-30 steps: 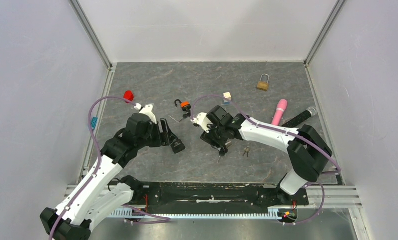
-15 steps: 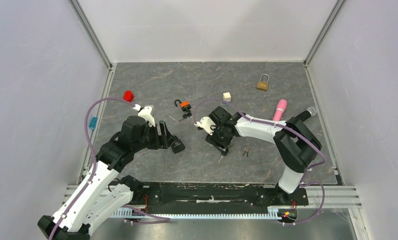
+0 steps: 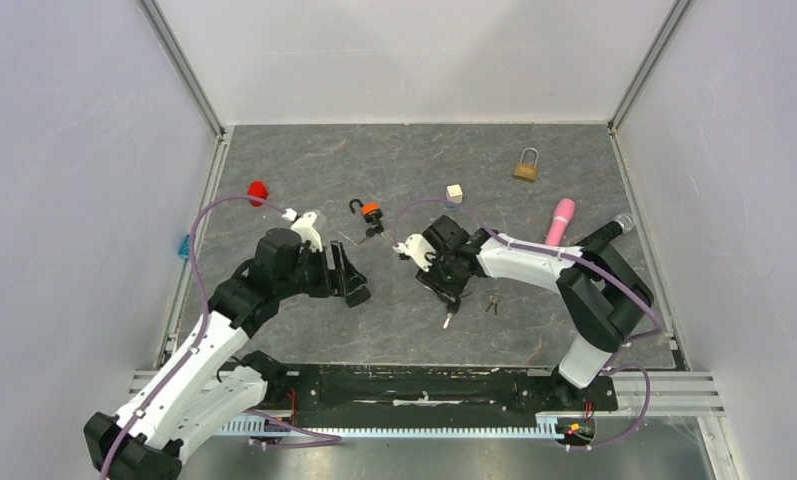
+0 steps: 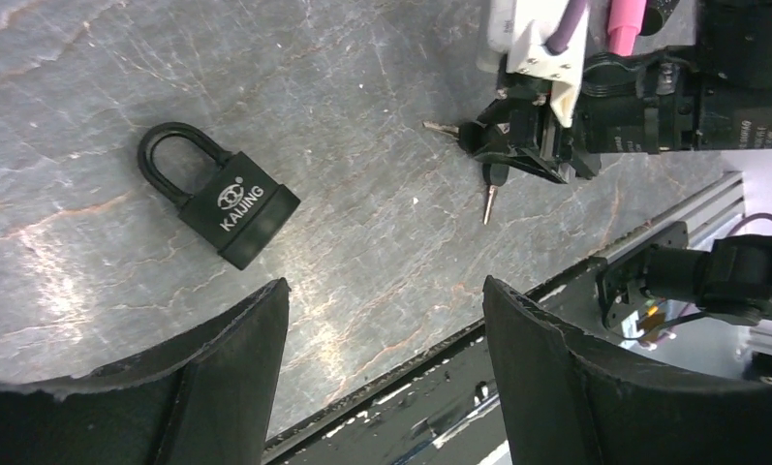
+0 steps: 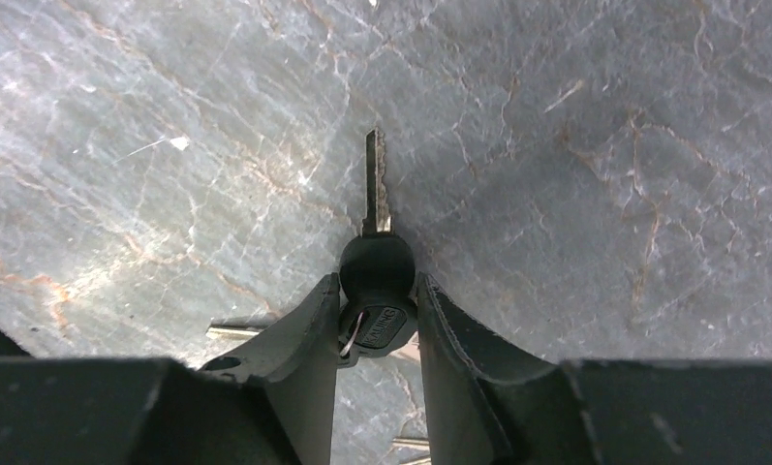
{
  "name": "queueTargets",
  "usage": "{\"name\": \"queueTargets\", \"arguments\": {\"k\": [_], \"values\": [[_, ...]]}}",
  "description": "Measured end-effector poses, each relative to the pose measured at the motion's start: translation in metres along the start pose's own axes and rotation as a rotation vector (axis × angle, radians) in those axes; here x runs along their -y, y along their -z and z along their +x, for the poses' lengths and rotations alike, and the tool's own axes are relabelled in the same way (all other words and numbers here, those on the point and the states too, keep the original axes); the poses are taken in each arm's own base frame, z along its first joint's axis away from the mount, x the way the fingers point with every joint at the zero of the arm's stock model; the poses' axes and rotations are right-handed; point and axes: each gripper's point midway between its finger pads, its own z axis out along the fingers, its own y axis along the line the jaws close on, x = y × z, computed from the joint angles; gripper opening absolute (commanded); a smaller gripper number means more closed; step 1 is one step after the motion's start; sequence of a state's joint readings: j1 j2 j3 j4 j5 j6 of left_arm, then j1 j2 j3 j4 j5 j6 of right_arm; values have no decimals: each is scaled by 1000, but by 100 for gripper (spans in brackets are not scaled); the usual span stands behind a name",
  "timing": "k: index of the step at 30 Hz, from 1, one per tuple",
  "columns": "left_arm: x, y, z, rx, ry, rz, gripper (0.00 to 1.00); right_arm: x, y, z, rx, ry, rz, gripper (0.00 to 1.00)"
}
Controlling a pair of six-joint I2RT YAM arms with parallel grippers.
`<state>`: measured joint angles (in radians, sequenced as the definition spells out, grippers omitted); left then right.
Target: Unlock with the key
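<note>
**Left fingers (image 4: 231, 373) released over a black padlock (image 4: 229, 203); right fingers (image 5: 304, 339) clenched on the key (image 5: 377, 263).**
At the left, the left fingers stand spread wide and hold nothing. The black padlock lies flat on the grey desk (image 4: 362, 58) just beyond them, well apart from the key. Toward the middle, the right fingers press on both sides of the key's black head, and its metal blade points away from the wrist. At the far right rear, a brass padlock (image 3: 525, 165) lies on its own.
</note>
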<state>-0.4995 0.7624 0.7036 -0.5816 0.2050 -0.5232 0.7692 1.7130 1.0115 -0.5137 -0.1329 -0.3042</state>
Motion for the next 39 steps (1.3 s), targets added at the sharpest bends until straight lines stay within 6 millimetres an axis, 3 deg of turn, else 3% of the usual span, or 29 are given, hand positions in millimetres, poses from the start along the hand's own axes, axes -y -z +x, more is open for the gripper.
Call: {"name": "queueTargets", "arguments": {"k": [3, 13, 19, 30, 34, 37, 39], "values": [[3, -8, 2, -17, 39, 20, 82, -2, 9, -2, 27, -25, 7, 4], [18, -37, -3, -30, 191, 88, 82, -13, 46, -43, 312, -66, -7, 3], [22, -65, 0, -70, 320, 114, 81, -21, 50, -56, 417, -84, -43, 0], [32, -83, -2, -101, 413, 154, 80, -34, 57, -53, 577, -134, -68, 0], [35, -84, 3, -125, 413, 164, 80, -29, 62, -60, 617, -146, -43, 1], [36, -82, 3, -124, 411, 164, 80, -23, 58, -54, 599, -161, -8, 4], [35, -80, 3, -123, 411, 160, 80, -22, 52, -43, 575, -173, 6, 12]]}}
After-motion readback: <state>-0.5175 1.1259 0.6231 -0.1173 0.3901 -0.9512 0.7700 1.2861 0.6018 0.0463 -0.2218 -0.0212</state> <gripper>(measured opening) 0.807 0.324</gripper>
